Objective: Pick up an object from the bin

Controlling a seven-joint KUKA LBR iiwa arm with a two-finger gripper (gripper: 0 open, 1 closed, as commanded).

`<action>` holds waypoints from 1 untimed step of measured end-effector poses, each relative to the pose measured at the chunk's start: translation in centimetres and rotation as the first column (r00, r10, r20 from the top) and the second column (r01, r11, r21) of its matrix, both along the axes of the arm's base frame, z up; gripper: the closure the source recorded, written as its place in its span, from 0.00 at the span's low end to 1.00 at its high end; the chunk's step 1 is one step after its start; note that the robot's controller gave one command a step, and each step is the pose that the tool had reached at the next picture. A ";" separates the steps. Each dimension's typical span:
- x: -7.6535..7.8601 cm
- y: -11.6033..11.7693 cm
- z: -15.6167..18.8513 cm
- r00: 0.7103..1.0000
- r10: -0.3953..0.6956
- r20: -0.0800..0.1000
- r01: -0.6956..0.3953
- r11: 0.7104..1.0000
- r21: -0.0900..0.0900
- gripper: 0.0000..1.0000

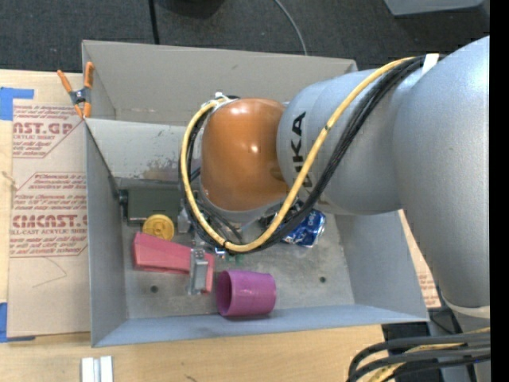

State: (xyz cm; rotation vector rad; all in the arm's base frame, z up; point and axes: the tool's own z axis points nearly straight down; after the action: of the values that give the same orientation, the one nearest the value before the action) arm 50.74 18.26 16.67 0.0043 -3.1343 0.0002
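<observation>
Gripper is down just left of the purple cup, at the right end of the pink block, which lies flat further left of the cup. Can't tell its opening. Suggest centring on the block, clear of the cup, before closing.

The arm is a thick, smooth, silver-grey casing with rounded joints, spanning the picture from 2 to 5 o'clock. Black KUKA lettering marks its collar. A glossy orange dome cover caps the wrist. A yellow cable and black cables follow the casing and loop round the dome. At the dome's 7 o'clock sits the grey metal gripper
</observation>
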 end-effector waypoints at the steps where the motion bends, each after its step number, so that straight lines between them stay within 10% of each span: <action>1: 0.2 -0.1 0.4 1.000 -0.001 0.007 0.001 1.000 0.002 0.00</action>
State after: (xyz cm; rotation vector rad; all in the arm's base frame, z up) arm 50.93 18.19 17.11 0.0022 -3.1416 -0.0021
